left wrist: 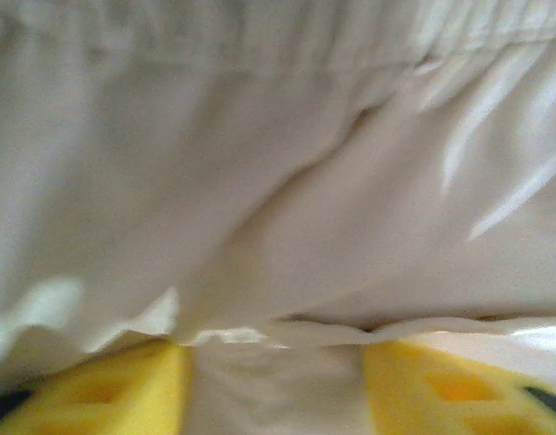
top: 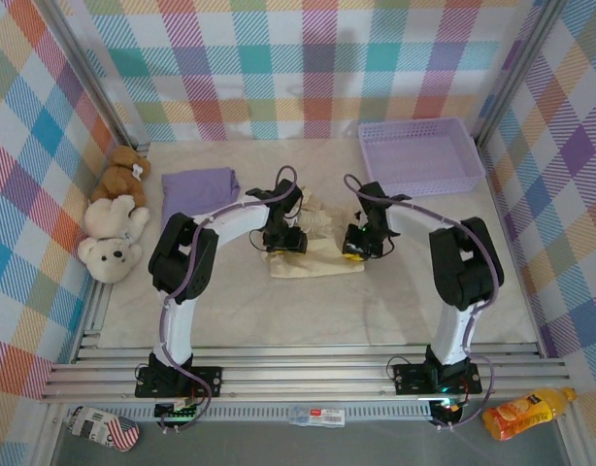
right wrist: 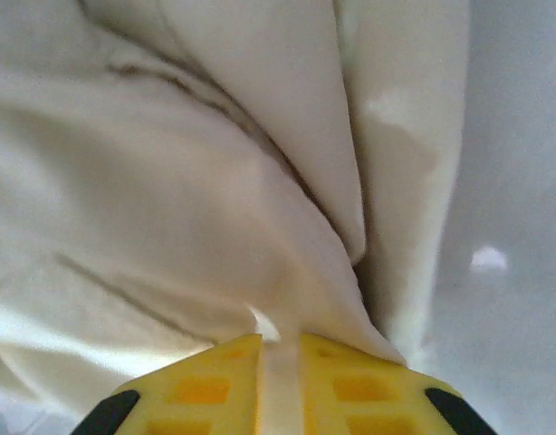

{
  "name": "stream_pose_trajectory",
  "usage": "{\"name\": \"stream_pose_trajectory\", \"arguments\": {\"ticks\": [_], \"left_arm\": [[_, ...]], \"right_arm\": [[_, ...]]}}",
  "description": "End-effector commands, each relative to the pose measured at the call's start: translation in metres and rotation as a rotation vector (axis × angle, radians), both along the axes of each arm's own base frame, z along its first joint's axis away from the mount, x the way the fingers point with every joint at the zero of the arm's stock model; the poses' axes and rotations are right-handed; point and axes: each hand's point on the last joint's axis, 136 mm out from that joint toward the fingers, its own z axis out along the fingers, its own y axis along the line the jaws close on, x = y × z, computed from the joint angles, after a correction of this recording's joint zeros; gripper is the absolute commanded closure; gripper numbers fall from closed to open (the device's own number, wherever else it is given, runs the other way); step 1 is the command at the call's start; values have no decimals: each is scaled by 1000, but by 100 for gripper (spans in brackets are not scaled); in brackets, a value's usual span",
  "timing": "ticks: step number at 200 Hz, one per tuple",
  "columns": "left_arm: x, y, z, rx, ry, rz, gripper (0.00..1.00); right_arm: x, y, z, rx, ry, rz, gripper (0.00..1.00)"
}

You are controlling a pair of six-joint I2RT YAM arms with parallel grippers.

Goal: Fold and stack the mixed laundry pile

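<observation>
The cream-beige garment (top: 314,258) lies crumpled at the table's middle, between my two grippers. My left gripper (top: 283,242) presses down on its left part. In the left wrist view, the left gripper (left wrist: 276,385) has its yellow fingers (left wrist: 106,390) wide apart, and loose cream cloth (left wrist: 287,181) lies in the gap. My right gripper (top: 357,247) is at the garment's right edge. In the right wrist view, the right gripper (right wrist: 280,367) is part open around a thin fold of the cream cloth (right wrist: 169,199). The lavender shirt (top: 199,188) lies folded at the back left.
A lavender mesh basket (top: 420,155) stands at the back right. Two teddy bears, one brown (top: 120,173) and one cream (top: 112,243), sit along the left wall. An orange bottle (top: 527,412) lies off the table at the near right.
</observation>
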Motion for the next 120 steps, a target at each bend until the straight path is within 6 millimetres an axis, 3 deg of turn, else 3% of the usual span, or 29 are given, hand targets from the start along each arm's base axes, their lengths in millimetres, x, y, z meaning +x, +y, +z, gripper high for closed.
{"name": "stream_pose_trajectory", "arguments": {"ticks": [1, 17, 29, 57, 83, 105, 120], "left_arm": [[-5, 19, 48, 19, -50, -26, 31], [-14, 12, 66, -62, -65, -14, 27], [-23, 7, 63, -122, -50, -4, 27], [-37, 17, 19, -109, 24, 78, 46], [-46, 38, -19, -46, 55, 142, 56], [-46, 49, -32, -9, 62, 157, 57], [-39, 50, -23, -22, 66, 168, 55]], "right_arm": [[2, 4, 43, 61, -76, -30, 78], [10, 13, 63, 116, -126, -19, 78], [16, 24, 68, 171, -134, -5, 79], [24, 44, 44, 275, -72, -33, 83], [29, 43, 8, 263, -13, -92, 86], [27, 33, -15, 228, 36, -125, 87], [27, 33, -10, 235, 32, -112, 86]]}}
